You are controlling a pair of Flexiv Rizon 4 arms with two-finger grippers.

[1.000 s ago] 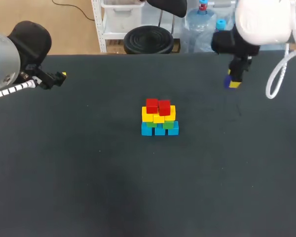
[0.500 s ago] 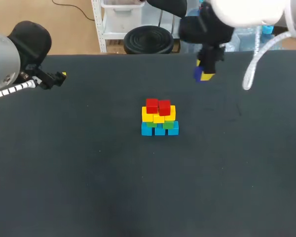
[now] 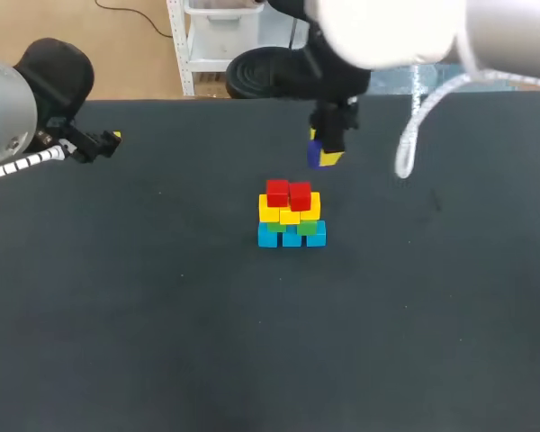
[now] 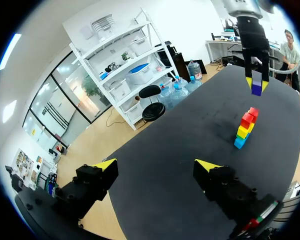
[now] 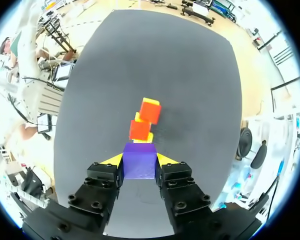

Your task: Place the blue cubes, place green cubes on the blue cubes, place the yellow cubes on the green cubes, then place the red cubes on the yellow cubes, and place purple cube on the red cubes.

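A stack of cubes (image 3: 291,214) stands mid-table: blue cubes (image 3: 292,236) at the bottom, green, then yellow, and two red cubes (image 3: 288,193) on top. My right gripper (image 3: 326,155) hangs just above and behind the stack, shut on the purple cube (image 5: 139,160), which sits between its fingers behind and a little right of the red cubes (image 5: 145,119). From the left wrist the purple cube (image 4: 256,87) hovers above the stack (image 4: 245,127). My left gripper (image 4: 155,172) stands open and empty at the table's far left edge (image 3: 112,138).
The dark table (image 3: 162,315) holds nothing besides the stack. Open surface lies all around it.
My right arm has carried the purple cube leftward from the far right of the table to just behind the stack. The left arm has stayed still.
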